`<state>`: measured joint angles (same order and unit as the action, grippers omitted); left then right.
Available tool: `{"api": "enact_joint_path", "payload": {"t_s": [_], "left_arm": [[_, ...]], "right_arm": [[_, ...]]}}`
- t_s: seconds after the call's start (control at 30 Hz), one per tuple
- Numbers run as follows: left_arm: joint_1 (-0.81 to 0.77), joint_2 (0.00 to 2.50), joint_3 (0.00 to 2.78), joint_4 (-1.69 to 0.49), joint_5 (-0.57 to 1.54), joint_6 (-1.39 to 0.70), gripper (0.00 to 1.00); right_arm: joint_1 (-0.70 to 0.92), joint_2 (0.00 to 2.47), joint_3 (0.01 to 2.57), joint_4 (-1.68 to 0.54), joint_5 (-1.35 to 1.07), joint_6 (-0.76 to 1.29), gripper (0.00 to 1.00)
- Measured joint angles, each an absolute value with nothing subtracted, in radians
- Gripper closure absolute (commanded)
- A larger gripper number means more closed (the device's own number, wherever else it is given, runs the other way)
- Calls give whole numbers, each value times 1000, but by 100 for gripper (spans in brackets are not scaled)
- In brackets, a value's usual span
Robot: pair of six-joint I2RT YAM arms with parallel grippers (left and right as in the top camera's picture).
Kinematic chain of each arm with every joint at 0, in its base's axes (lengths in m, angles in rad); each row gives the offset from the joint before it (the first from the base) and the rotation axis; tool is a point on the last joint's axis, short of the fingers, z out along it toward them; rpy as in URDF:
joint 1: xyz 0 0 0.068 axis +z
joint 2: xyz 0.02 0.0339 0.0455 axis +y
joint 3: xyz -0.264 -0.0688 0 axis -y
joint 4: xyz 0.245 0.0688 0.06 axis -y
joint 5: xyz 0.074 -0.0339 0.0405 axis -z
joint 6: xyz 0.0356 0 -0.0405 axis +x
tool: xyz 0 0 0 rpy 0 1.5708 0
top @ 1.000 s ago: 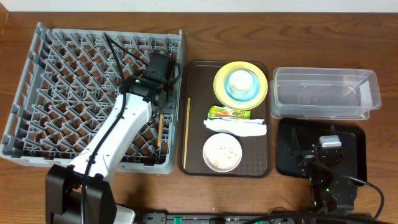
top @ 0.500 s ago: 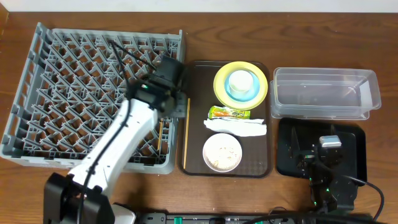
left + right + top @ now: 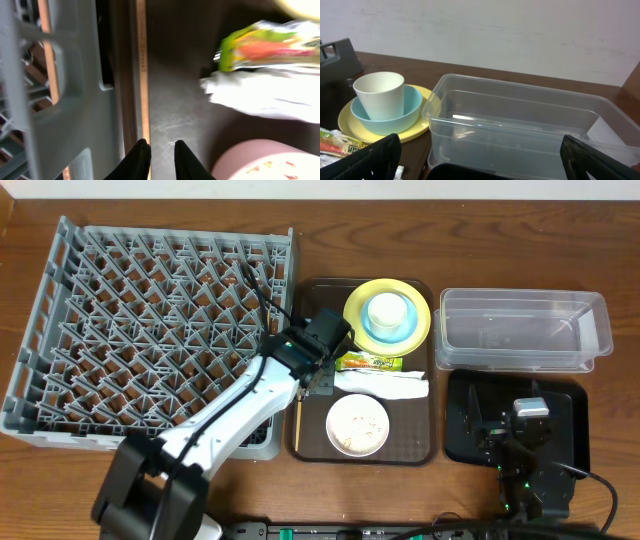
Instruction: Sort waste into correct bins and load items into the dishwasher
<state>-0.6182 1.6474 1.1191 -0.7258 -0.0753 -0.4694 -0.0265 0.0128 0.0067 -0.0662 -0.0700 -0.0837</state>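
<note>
My left gripper [image 3: 318, 376] [image 3: 161, 145] hangs low over the left strip of the brown serving tray [image 3: 315, 300], its jaws a narrow gap apart with nothing between them. One chopstick [image 3: 142, 75] [image 3: 297, 425] lies along the tray's left edge and runs up to the left fingertip. Another chopstick [image 3: 50, 55] rests in the dishwasher [image 3: 60, 330]. Right of the gripper lie the wrapper [image 3: 372, 363] [image 3: 265, 47], the napkin [image 3: 385, 385] and a white bowl [image 3: 358, 424] holding rice. My right gripper [image 3: 508, 415] [image 3: 485, 160] stands wide open over the black tray [image 3: 575, 415], facing the clear tub [image 3: 520, 330] [image 3: 520, 125].
A white cup [image 3: 388, 310] [image 3: 380, 92] sits in a light blue bowl [image 3: 372, 330] on the yellow plate [image 3: 355, 320] at the serving tray's far end. The dishwasher's grey wall [image 3: 75, 130] rises just left of my left fingers.
My left arm has swung right, from above the dishwasher to the serving tray's left edge, and its jaws have narrowed. The right arm has not moved.
</note>
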Motion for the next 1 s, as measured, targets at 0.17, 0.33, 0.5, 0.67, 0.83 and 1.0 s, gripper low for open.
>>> {"api": "enact_joint_path", "payload": {"t_s": [0.17, 0.33, 0.5, 0.67, 0.83, 1.0], "left_arm": [[-621, 1702, 1118, -719, -85, -485, 79], [-640, 1758, 1118, -705, -115, -521, 79], [-651, 1819, 1118, -684, -138, -544, 79], [-651, 1864, 1118, -664, -153, -558, 79], [-651, 1868, 1118, -664, -173, -569, 79], [-651, 1868, 1118, -676, -176, -573, 79]], "right_arm": [[-27, 13, 7, -66, -70, -84, 1], [-27, 13, 7, -66, -70, -84, 1], [-27, 13, 7, -66, -70, -84, 1], [-27, 13, 7, -66, -70, -84, 1], [-27, 13, 7, -66, -70, -84, 1], [-27, 13, 7, -66, -70, -84, 1]]}}
